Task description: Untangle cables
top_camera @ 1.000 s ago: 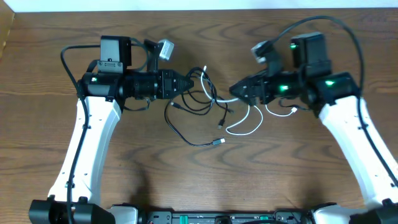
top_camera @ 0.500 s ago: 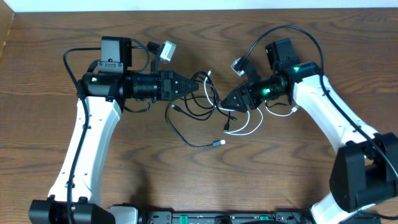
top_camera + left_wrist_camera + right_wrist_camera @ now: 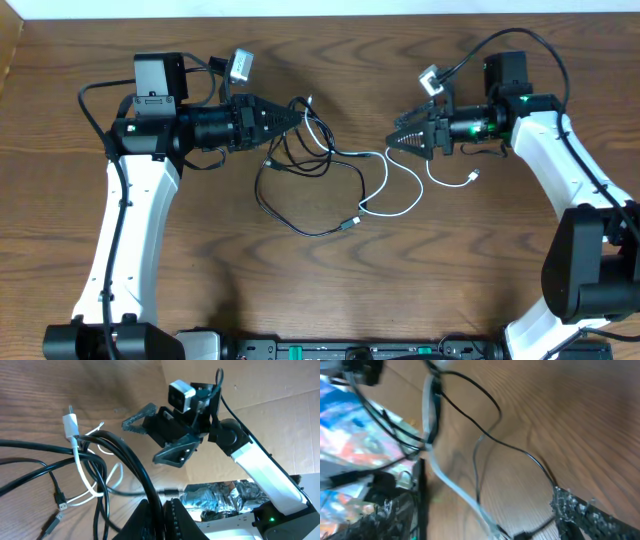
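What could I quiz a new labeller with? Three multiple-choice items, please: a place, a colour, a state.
1. The white cable lies: A between the left pincer and right pincer; B behind the left arm; C under the right arm.
2. The cable in the left pincer is: A white; B black; C red.
3. The right pincer is: A shut on a white cable; B shut on a black cable; C open.
1 A: overhead view shows it stretched between them. 2 B: a black cable runs into its grip. 3 C: its jaws stand wide apart.
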